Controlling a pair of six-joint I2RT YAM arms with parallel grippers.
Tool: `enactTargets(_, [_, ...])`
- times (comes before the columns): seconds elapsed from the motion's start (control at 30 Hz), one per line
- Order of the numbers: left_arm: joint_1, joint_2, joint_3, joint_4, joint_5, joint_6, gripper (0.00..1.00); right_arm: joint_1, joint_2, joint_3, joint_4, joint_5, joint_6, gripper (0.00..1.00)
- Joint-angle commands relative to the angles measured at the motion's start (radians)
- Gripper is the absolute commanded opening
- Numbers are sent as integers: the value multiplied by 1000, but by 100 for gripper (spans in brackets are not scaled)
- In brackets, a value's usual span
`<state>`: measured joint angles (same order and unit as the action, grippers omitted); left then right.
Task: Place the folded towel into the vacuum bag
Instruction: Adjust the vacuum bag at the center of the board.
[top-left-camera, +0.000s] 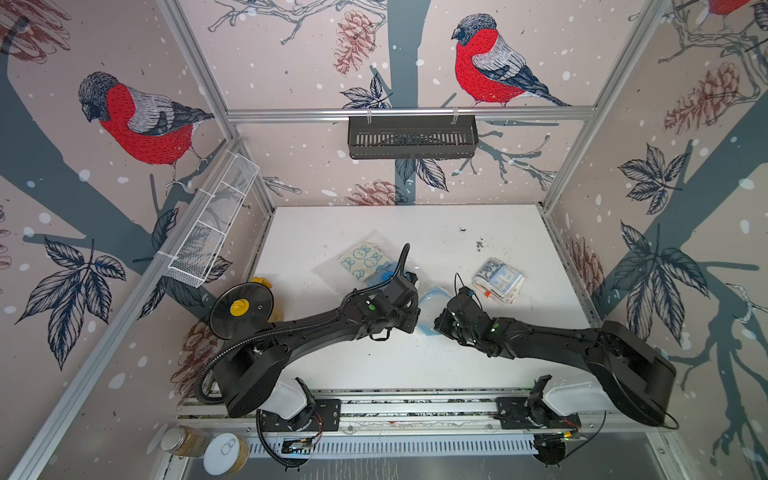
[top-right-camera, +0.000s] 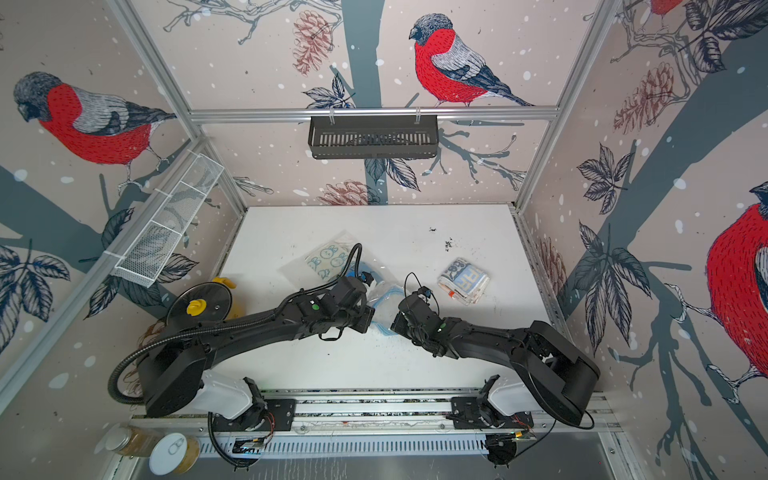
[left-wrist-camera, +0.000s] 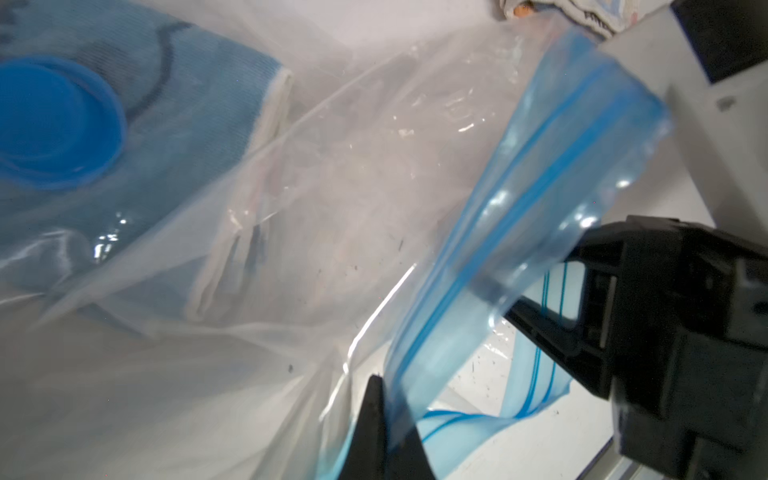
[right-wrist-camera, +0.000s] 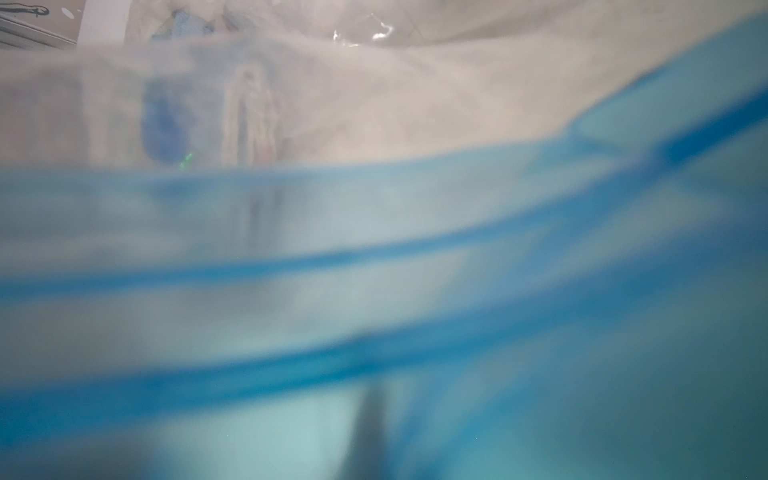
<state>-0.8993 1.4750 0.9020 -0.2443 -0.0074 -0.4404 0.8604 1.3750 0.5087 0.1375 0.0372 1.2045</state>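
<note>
Clear plastic vacuum bag (top-left-camera: 432, 305), blue zip strip between the claws.
Both left claw (left-wrist-camera: 380, 399) and right claw (left-wrist-camera: 540, 328) pinched shut on it; folded towel (top-left-camera: 498, 280) on tabletop (top-left-camera: 415, 365), outside, near right claw.

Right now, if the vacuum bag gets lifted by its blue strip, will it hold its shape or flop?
Likely floppy: the vacuum bag wrinkles and its zip strip curls. Probably end-heavy, with a bunny towel and the valve cap away from the strip. Glossy film may slip.
</note>
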Motion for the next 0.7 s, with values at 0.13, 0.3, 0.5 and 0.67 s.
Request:
enactTargets(0.13, [5, 27, 90, -84, -67, 57, 0, -11, -36, 72, -79, 124, -11, 19])
enactTargets(0.3, [-1, -38, 54, -180, -34, 59, 0, -53, -82, 77, -130, 191, -37, 27])
enactTargets(0.5, [-29, -104, -26, -243, -20, -9, 0, -103, -76, 60, -114, 154, -66, 34])
enactTargets(0.67, [-52, -120, -77, -278, -32, -106, 0, -111, -114, 54, -132, 144, -106, 46])
